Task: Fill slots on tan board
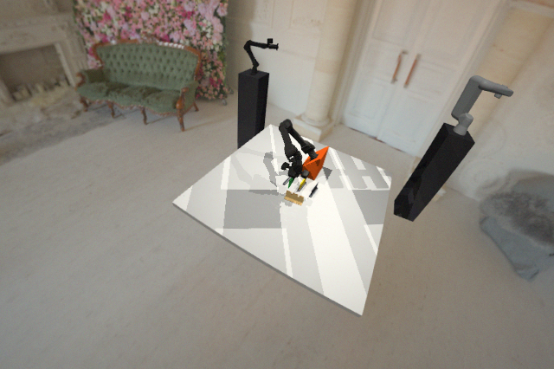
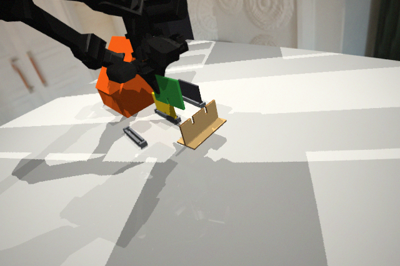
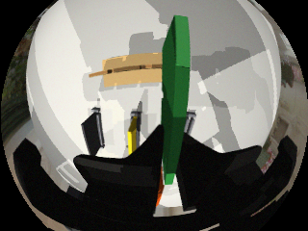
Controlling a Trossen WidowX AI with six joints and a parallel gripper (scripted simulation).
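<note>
The exterior view shows two slots in the tan board (image 2: 202, 122) (image 3: 132, 76) on the surface (image 2: 258, 95); the wrist view shows the pincer (image 3: 165, 129) nearly closed, gripping one green board (image 2: 170, 91) (image 3: 174, 91) above the surface. Holders: three, one vacant (image 2: 135, 137), two carrying one yellow board (image 2: 165, 108) (image 3: 132, 136) and one black board (image 2: 190, 90) (image 3: 91, 132).

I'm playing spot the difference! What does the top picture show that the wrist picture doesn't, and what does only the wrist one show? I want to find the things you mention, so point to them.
Only the top view shows the whole green sofa (image 1: 145, 67) and the gray arm (image 1: 467, 98) on its black stand (image 1: 436, 172).

Only the wrist view shows both jaws close up, shut on the green board from each side.

Both show the green board (image 1: 291, 183) (image 3: 175, 96), the yellow board (image 1: 301, 184) (image 3: 132, 136), the tan board (image 1: 293, 197) (image 3: 132, 77) and some of the orange block (image 1: 315, 164) (image 3: 160, 188).
</note>
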